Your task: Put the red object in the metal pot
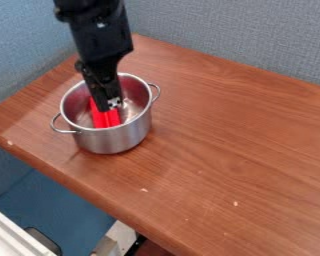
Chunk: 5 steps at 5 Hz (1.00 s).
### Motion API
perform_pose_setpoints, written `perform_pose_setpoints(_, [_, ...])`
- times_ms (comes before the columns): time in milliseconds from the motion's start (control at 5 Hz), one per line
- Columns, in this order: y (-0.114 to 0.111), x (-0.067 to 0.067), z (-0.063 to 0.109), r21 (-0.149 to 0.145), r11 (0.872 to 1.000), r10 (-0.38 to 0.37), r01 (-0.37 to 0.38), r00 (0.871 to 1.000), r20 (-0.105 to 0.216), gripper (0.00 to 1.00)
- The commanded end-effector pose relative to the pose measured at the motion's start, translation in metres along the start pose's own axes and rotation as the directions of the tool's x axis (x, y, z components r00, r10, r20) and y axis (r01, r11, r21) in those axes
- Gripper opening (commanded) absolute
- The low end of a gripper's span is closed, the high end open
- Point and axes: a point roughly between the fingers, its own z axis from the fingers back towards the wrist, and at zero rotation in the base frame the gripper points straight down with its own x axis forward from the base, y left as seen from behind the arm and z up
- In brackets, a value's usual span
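Camera view: the black tool (107,97) reaches down into the small shiny steel pot with loop handles (109,142), left of centre on the brown wooden counter (243,130), no longer holding the bright red elongated block (111,115). Judging risk: the block stands tilted inside; released so, it may lean against the rim, and gripping and lifting it again would drag it out.

Single fixed view, set high and off the counter (243,130) front corner, looking down at an angle. Counter runs diagonally across the frame; blue wall (243,35) behind, floor visible lower left. Mid range: pot (109,122) sits left of centre, arm (99,30) cut by top edge. No second view.
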Motion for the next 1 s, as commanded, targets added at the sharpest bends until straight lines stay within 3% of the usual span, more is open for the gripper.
perform_pose_setpoints(0, [0.001,0.002,0.002,0.024,0.998,0.059,-0.059,0.998,0.004,0.00])
perform_pose_setpoints(400, [-0.003,0.006,-0.002,0.015,1.000,0.019,-0.020,1.000,0.005,0.00])
perform_pose_setpoints(800, [0.005,0.020,-0.006,0.007,0.996,0.088,-0.088,0.996,-0.006,0.00])
